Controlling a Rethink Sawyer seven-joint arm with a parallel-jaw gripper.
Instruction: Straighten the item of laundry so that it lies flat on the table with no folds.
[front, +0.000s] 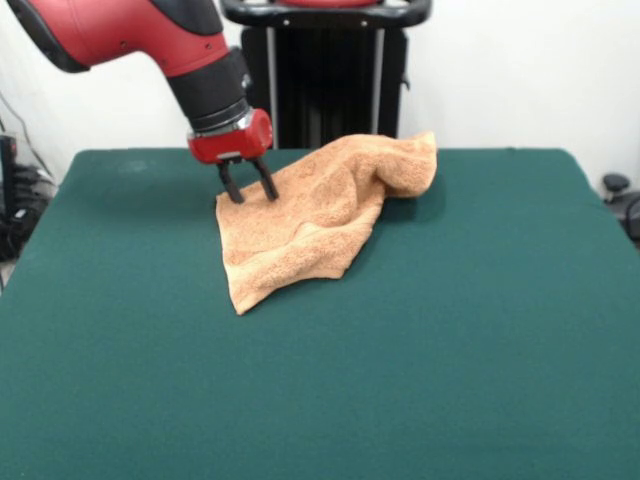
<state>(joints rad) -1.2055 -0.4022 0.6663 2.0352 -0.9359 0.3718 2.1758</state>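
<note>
front view: gripper (251, 190), fingers apart, tips at the upper-left corner of the terry towel (318, 215) — cloth runs from there toward 4 o'clock, long axis 1 to 7 o'clock, rumpled fold at 1 o'clock, on the green table (450, 350) — far centre.

Orange-tan towel (310, 215) crumpled, folded, on green table (450, 350).
</note>
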